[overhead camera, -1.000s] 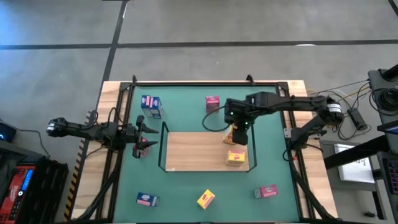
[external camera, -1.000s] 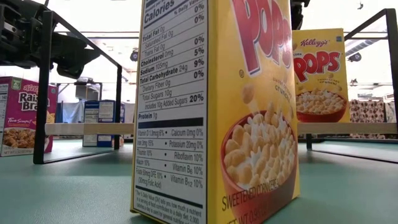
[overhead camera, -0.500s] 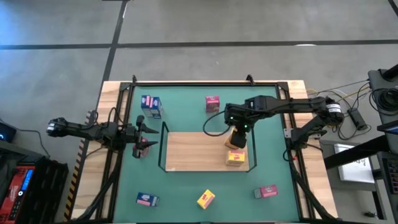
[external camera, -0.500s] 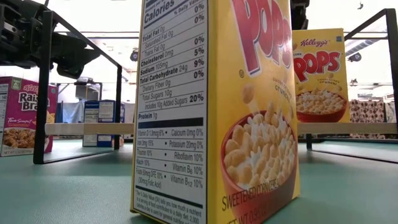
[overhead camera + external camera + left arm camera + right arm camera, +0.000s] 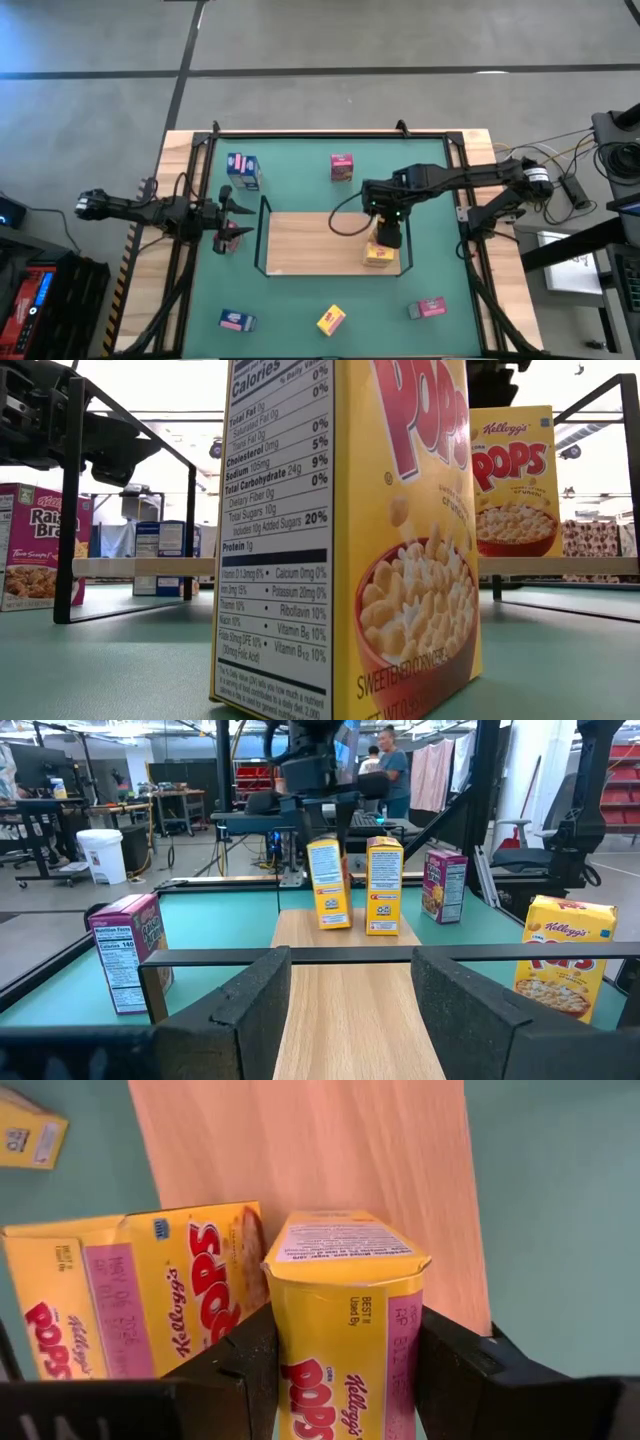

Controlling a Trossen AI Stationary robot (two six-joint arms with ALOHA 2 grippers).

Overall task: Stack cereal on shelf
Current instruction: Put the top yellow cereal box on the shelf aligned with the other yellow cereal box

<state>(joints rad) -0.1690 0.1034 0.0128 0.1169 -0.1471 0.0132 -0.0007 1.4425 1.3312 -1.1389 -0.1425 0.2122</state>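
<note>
Cereal box [image 5: 345, 1310] between right jaws

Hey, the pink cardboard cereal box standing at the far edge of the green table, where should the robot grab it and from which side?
Grip the upright pink cardboard cereal box across its two narrow side panels near the top, coming straight down from above. It stands alone on the green tabletop, so nothing blocks a pincer there.

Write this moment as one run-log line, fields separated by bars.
right gripper: shut on yellow box, over shelf beside second yellow box | left gripper: idle, table's left edge
</note>
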